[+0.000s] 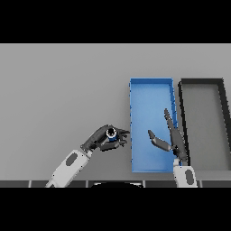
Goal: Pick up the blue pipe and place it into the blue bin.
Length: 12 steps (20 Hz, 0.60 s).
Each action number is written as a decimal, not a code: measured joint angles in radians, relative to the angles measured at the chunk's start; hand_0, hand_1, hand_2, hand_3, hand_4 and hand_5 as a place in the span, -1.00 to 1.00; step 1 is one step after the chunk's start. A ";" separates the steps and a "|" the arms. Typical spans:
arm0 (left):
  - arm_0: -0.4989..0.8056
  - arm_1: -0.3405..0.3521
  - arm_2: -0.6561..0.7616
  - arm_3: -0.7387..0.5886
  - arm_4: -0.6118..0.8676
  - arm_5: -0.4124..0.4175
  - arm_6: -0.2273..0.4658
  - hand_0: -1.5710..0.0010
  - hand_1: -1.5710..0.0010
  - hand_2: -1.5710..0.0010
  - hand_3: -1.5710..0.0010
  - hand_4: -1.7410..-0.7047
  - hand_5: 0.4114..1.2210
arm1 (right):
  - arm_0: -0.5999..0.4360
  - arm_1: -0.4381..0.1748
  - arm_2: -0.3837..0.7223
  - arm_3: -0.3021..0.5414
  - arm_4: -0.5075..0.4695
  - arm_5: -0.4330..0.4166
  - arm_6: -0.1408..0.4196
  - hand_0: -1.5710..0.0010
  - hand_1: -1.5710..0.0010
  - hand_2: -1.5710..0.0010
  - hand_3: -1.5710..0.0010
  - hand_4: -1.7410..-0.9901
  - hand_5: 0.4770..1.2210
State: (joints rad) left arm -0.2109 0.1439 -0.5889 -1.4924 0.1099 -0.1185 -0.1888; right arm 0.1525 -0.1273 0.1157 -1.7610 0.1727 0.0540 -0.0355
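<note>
Right hand (169,137): nearest, fingers straight and spread above the bin's near right part, idle, holding nothing.
Table (63,90): grey, bears everything.
Black bin (222,113): far right, beside the blue one.
Bin (151,83): blue, open-topped, target, touching nothing held.
Left hand (103,139): curled round the pipe, just left of the bin, likely carrying it over.
Pipe (111,132): blue, mostly hidden in the fingers, not yet over the bin.

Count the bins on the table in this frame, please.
2. The blue bin sits right of centre, with the right hand over it. The black bin stands directly beside it, further right. The left hand holds the blue pipe just left of the blue bin.
</note>
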 measured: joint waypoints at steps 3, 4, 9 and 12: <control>-0.024 -0.005 -0.013 -0.063 0.009 0.000 0.064 -0.98 -0.98 -0.98 -0.89 -0.99 0.98 | 0.009 0.003 -0.001 0.005 0.005 -0.005 -0.015 1.00 1.00 1.00 1.00 0.58 -0.67; -0.013 0.007 -0.017 -0.085 0.009 -0.001 0.073 -0.98 -0.98 -0.98 -0.89 -0.99 0.99 | 0.027 0.001 -0.001 0.008 0.004 -0.002 -0.033 1.00 1.00 1.00 1.00 0.59 -0.67; -0.021 0.014 -0.032 -0.109 0.004 -0.013 0.129 -0.99 -0.99 -0.99 -0.90 -1.00 0.99 | 0.031 -0.012 -0.013 -0.009 -0.002 -0.005 -0.062 1.00 1.00 1.00 1.00 0.64 -0.66; -0.035 0.017 -0.025 -0.101 -0.002 -0.009 0.149 -1.00 -1.00 -1.00 -0.90 -1.00 0.99 | 0.051 0.008 -0.003 -0.016 0.011 -0.020 -0.045 1.00 1.00 1.00 1.00 0.50 -0.66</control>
State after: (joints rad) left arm -0.2464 0.1606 -0.6135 -1.5930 0.1083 -0.1274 -0.0398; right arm 0.2038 -0.1196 0.1123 -1.7767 0.1840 0.0336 -0.0807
